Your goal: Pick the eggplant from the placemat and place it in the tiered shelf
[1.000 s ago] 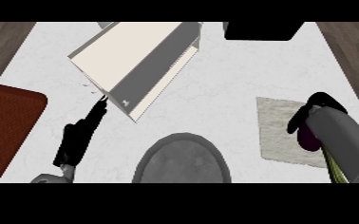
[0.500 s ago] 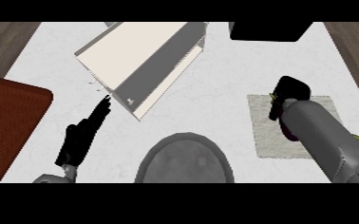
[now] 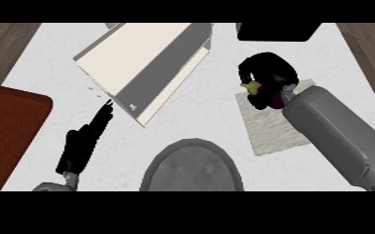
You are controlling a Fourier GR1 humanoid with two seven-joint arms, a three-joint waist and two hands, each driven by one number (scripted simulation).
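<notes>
At a white kitchen counter [image 3: 212, 119], the robot's right hand [image 3: 267, 72] is curling its fingers round the eggplant [image 3: 273, 99]. The purple body and green stem end are peeking out just below the black fingers. The eggplant is showing over the far corner of the pale placemat [image 3: 275, 129]; whether it is touching the mat or hanging clear of it is hard to judge from this steep angle. The tiered shelf [image 3: 139, 59] is standing well apart, to the left. The left hand [image 3: 84, 144] is lying near the shelf's closest corner, fingers straight, holding nothing.
</notes>
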